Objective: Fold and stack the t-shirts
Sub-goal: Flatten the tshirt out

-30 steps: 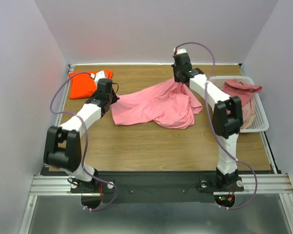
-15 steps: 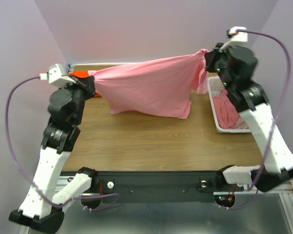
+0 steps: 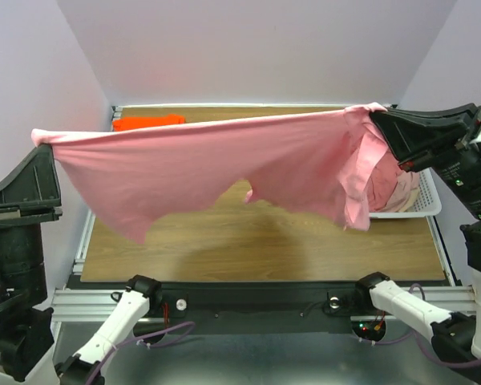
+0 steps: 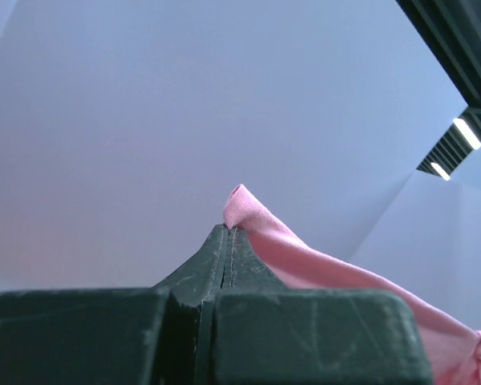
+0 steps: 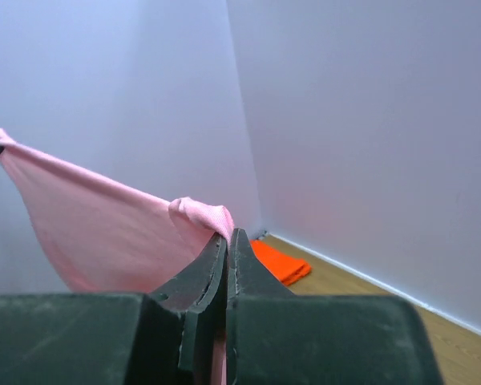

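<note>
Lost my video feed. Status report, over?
Left pincer, right pincer both shut on bubblegum pink cotton t-shirt. Top edge taut, airborne. Bright orange folded t-shirt, white mesh basket below.

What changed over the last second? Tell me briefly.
Both arms raised the pink shirt off the table and pulled it wide; the left gripper and right gripper hold its ends, shut. The orange shirt and basket stayed put.
</note>
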